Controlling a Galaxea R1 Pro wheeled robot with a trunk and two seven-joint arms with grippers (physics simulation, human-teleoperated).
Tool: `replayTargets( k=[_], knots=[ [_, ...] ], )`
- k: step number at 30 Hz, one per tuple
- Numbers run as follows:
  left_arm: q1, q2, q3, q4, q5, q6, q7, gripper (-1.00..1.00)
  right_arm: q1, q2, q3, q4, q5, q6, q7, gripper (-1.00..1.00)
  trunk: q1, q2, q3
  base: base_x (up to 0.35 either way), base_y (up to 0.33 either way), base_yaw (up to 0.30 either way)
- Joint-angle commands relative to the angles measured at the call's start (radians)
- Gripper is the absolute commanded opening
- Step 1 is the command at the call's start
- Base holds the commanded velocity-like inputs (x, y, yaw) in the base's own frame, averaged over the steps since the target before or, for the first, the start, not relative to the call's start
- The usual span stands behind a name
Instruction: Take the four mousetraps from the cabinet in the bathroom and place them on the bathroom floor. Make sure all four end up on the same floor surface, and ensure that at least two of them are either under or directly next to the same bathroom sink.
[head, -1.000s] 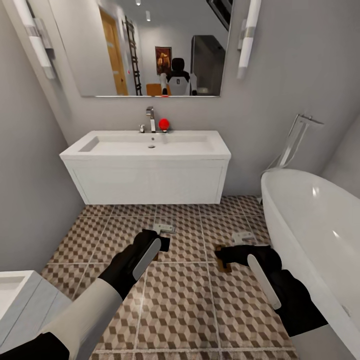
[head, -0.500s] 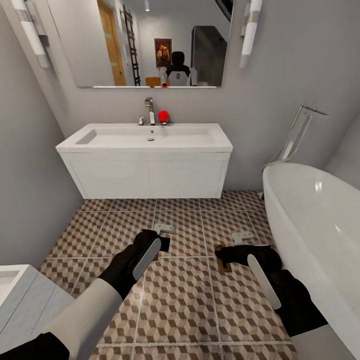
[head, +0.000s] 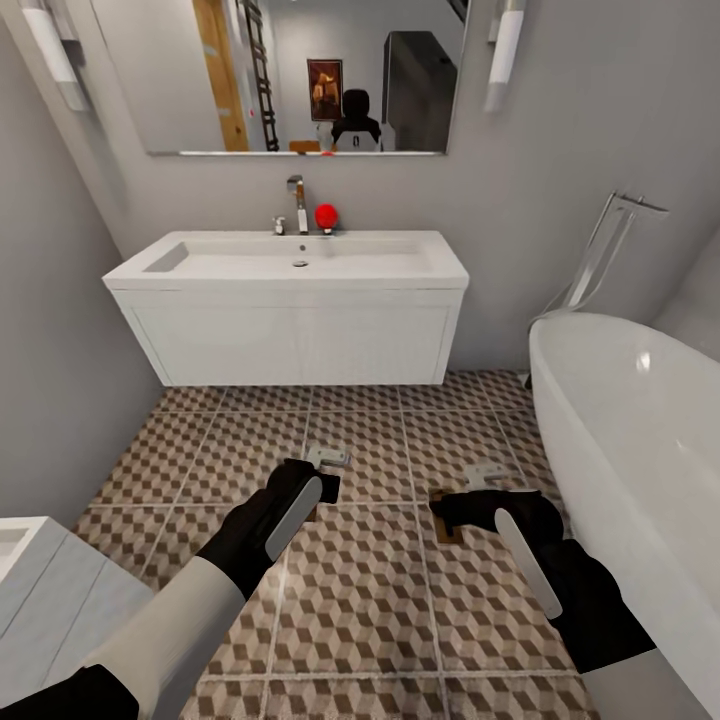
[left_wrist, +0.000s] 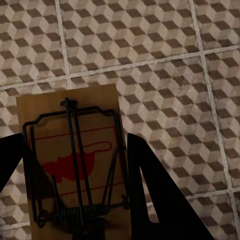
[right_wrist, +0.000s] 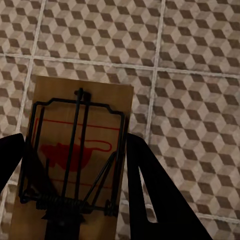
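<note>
Your left gripper (head: 322, 492) is clamped on a mousetrap (left_wrist: 75, 160), and your right gripper (head: 448, 512) is clamped on a second mousetrap (right_wrist: 77, 160). Each wrist view gives you the whole story here: a tan wooden board sits between the two dark fingers, which press its long edges, with a dark wire frame, a coiled spring at the end nearest the palm, and a red mouse outline printed on the wood. From the head view you get almost none of that; only a brown corner of board peeks out beyond each set of fingertips, the left one (head: 312, 514) and the right one (head: 449, 531).

What the head view does give you is the room. Both grippers hang over the bathroom floor (head: 360, 600), whose brown, beige and grey cube tiles show behind both boards in the wrist views. Ahead of your jaws, towards the wall, stands the white sink (head: 290, 262) on its vanity, with a chrome tap and a red ball (head: 326, 215) behind the basin.

Just beyond the left fingertips a small pale object (head: 328, 457) shows against the tiles, moving with your arm, and another (head: 487, 473) like it shows just beyond the right fingertips, near the white bathtub (head: 640, 450). Both are too small and washed out to identify. The tub is cut off at the frame edge.
</note>
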Motion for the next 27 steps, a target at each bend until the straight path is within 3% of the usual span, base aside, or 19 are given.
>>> replayTargets(
  k=[1, 27],
  knots=[
    [-0.001, 0.0, -0.002, -0.001, 0.008, 0.002, 0.008, -1.0, -0.001, -0.001, 0.002, -0.001, -0.013, 0.002, -0.013, -1.0, 0.004, -0.008, -0.006, 0.0, 0.0, 0.0],
    [-0.001, 0.0, -0.004, -0.001, 0.008, 0.002, 0.008, -1.0, -0.001, -0.001, 0.002, 0.0, -0.013, -0.001, -0.012, -1.0, 0.103, -0.19, -0.13, 0.0, 0.0, 0.0]
  ],
)
